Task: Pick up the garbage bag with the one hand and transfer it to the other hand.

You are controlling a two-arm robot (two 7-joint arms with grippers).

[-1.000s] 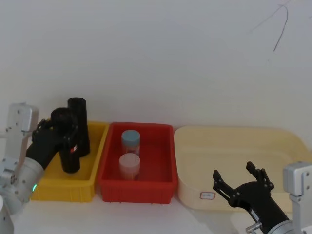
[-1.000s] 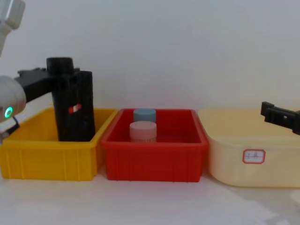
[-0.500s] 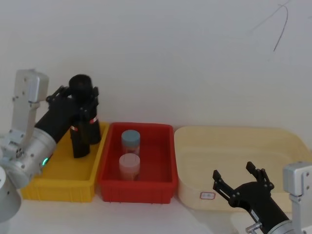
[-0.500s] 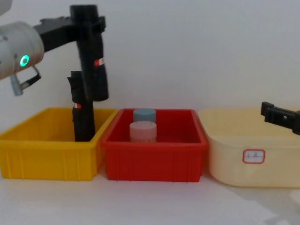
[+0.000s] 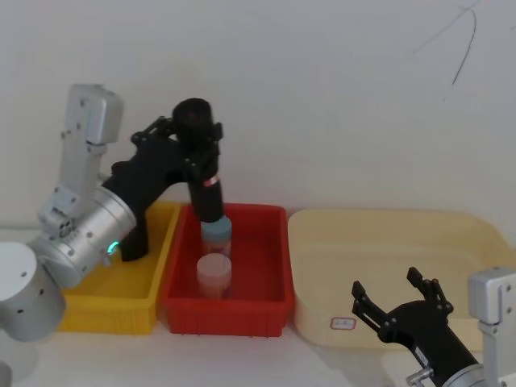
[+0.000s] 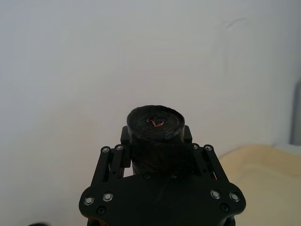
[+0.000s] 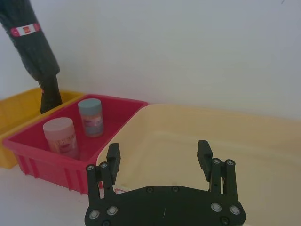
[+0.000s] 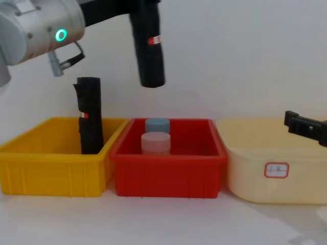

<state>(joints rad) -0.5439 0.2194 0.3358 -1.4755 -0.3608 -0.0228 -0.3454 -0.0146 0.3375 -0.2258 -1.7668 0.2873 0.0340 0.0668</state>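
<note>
The left end effector (image 5: pixel 196 135) is raised high, its two fingers clamped tight around the upper end of the garbage bag (image 8: pixel 148 56), so that the rolled top pokes out just past the fingertips, as the left wrist view shows. From that grip the bag hangs down nearly upright, leaning a little, with its red-and-white label band (image 8: pixel 154 40) a short way below the fingers and its lower end free in the air. Directly under that lower end, and not touching it, lies the red bin (image 8: pixel 168 178), which holds a blue-lidded jar (image 5: pixel 216 229) and a pink jar (image 5: pixel 214 274), both upright. Below the left end effector and back toward its own arm stands the yellow bin (image 8: pixel 46 176), with a second black roll (image 8: pixel 90 125) standing upright in it, well clear of the held bag. The right end effector (image 7: pixel 158 151) sits low and well apart from the left one, with its fingers spread wide and nothing between them. Just ahead of its fingertips is the cream tub (image 8: pixel 245 163), which stands beside the red bin on the white table (image 8: pixel 163 222).
</note>
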